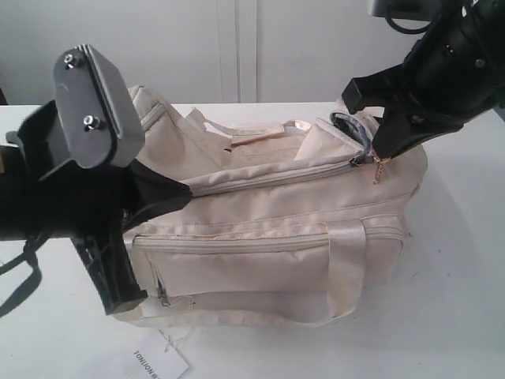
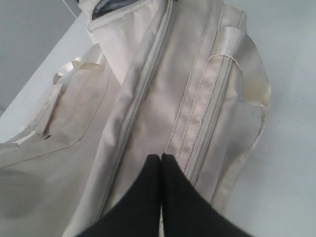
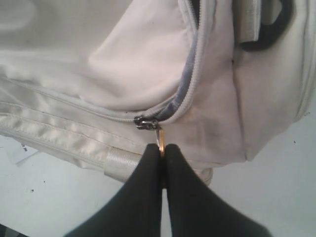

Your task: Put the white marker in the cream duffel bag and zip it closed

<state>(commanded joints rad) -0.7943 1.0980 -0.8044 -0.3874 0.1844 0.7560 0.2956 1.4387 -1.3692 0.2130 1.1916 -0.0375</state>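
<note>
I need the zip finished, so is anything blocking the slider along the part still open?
Nothing visible does. The right claw pinches the gold pull tab of the cream fabric duffel bag; ahead of the dark metal slider, the open teeth show only grey lining.

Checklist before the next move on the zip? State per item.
1. Right gripper shut on the zip pull: ok.
2. Zip fully closed: not ok. An open stretch showing grey lining remains past the slider.
3. White marker inside the cream duffel bag: cannot tell, it is not visible in any view.
4. Left gripper shut at the bag's far end: ok. Whether it is pinching fabric: it is not.
5. Paper tag away from the zip line: ok.
</note>
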